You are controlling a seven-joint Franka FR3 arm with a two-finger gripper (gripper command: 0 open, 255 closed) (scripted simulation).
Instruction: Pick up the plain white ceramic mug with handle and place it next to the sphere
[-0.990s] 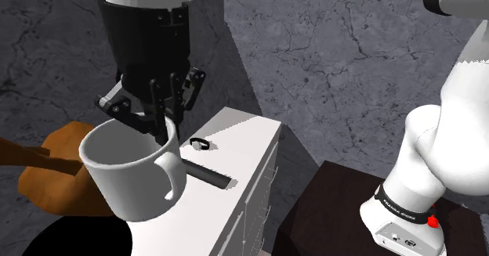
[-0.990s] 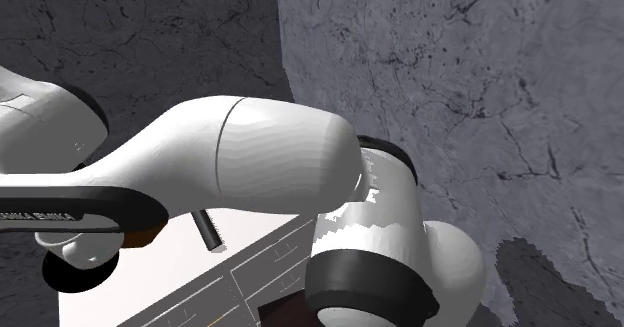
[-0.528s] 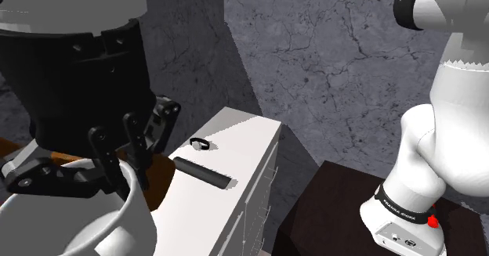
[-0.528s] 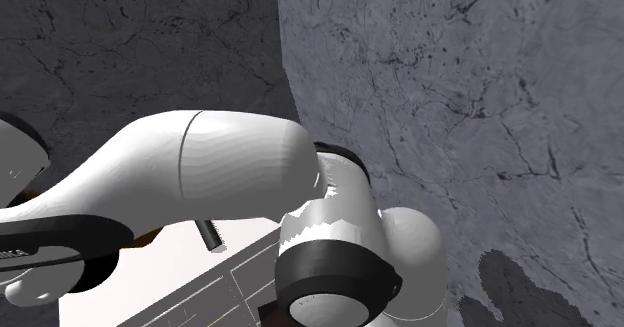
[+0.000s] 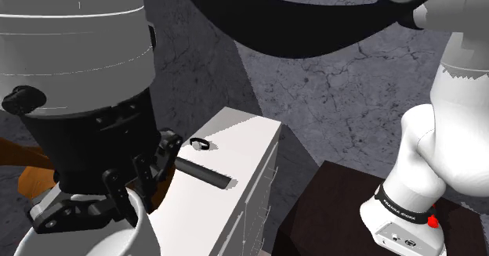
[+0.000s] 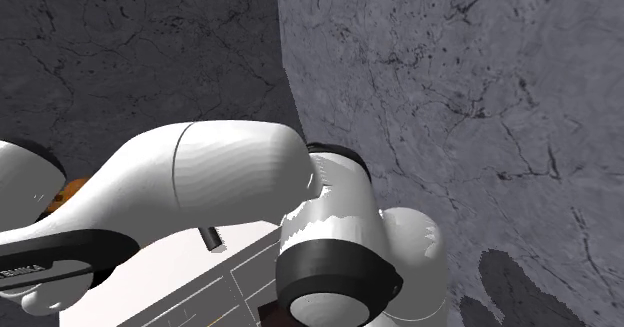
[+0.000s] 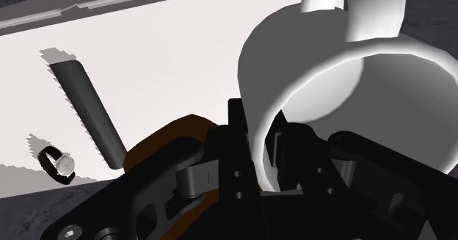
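My black gripper (image 5: 129,190) hangs close to the shoulder camera at that view's lower left, shut on the wall of a white mug (image 5: 125,235), of which a piece of rim shows below the fingers. In the wrist view the mug (image 7: 345,70) is clasped by its rim between the fingers (image 7: 242,139), one inside and one outside, with the handle (image 7: 357,7) on the side away from the hand. The mug is held in the air beside the white cabinet top (image 5: 235,141).
On the cabinet top lie a dark cylinder (image 5: 202,173) (image 7: 88,110) and a small wristwatch (image 5: 200,144) (image 7: 57,164). A brown rounded object (image 5: 31,180) sits on the left part of the cabinet top. My base (image 5: 407,207) stands on a dark stand at the right. Grey stone walls rise behind.
The gripper has carried the mug off the cabinet's near end, toward the shoulder view's lower left and closer to that camera. The cylinder and watch have not moved.
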